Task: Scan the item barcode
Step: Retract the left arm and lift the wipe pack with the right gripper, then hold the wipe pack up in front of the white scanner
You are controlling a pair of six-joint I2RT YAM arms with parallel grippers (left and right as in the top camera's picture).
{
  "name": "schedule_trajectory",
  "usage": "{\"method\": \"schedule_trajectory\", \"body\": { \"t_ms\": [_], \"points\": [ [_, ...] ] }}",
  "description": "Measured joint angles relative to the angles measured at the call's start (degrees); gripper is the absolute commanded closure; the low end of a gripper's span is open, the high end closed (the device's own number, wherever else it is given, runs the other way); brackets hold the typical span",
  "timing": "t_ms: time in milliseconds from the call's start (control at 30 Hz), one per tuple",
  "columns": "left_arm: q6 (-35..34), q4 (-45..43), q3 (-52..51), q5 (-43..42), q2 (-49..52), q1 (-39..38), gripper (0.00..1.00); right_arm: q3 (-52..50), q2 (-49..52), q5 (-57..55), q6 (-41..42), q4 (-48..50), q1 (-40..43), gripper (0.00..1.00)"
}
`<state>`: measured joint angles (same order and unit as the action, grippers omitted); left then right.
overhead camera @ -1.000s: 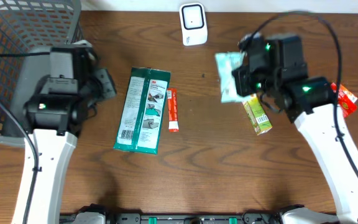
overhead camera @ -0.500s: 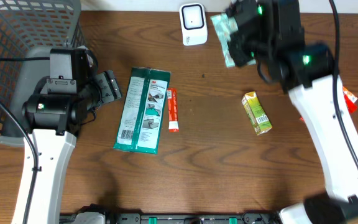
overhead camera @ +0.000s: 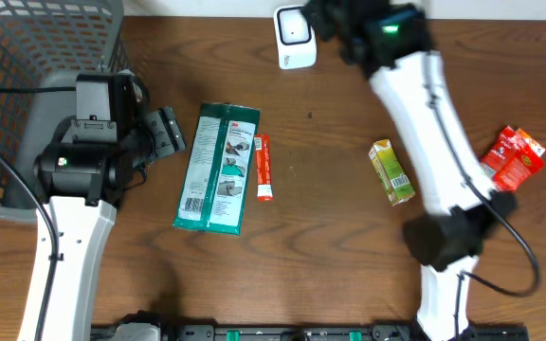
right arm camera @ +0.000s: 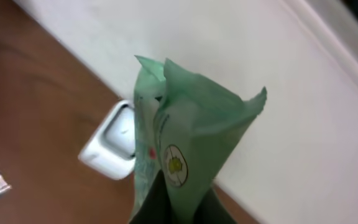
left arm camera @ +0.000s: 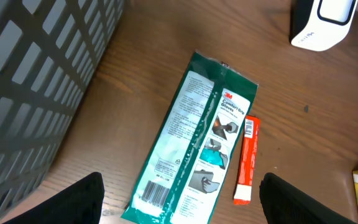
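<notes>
We see the pale green pouch point(right arm camera: 188, 134) pinched at its lower end in the closed right tool point(right arm camera: 176, 208). It is held up at the far edge of the worktop point(overhead camera: 330, 246), just beside the white scanner point(overhead camera: 294, 36). It bears a small round emblem, and its print is too blurred for us to read. The right arm reaches from the near edge up to the far edge.

The left arm lies along the left edge beside the grey basket point(overhead camera: 27, 57). Its left tool point(overhead camera: 166, 132) stands wide and empty, pointing at a green packet point(left arm camera: 197, 140) marked "3M" with a barcode at its near end. A red sachet point(left arm camera: 247, 160) lies against that packet. A yellow-green carton point(overhead camera: 391, 171) lies right of centre, and red packs point(overhead camera: 514, 158) lie by the right edge.
</notes>
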<state>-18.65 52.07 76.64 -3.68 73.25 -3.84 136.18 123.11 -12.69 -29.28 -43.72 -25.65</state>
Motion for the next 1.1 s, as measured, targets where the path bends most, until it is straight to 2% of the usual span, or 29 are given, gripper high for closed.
{"method": "schedule_trajectory", "body": {
  "t_ms": [233, 467, 700, 1100],
  "points": [
    [0.0, 0.0, 0.0, 0.0, 0.0, 0.0, 0.19, 0.0, 11.3, -12.7, -9.6, 20.5, -2.6, 0.99],
    [0.0, 0.0, 0.0, 0.0, 0.0, 0.0, 0.18, 0.0, 19.1, -18.2, -15.2, 35.0, -3.0, 0.99],
    [0.0, 0.0, 0.0, 0.0, 0.0, 0.0, 0.18, 0.0, 27.0, -20.8, -19.9, 43.3, -4.0, 0.99],
    [0.0, 0.0, 0.0, 0.0, 0.0, 0.0, 0.18, 0.0, 32.1, -23.9, -24.0, 46.4, -6.2, 0.99]
  ]
}}
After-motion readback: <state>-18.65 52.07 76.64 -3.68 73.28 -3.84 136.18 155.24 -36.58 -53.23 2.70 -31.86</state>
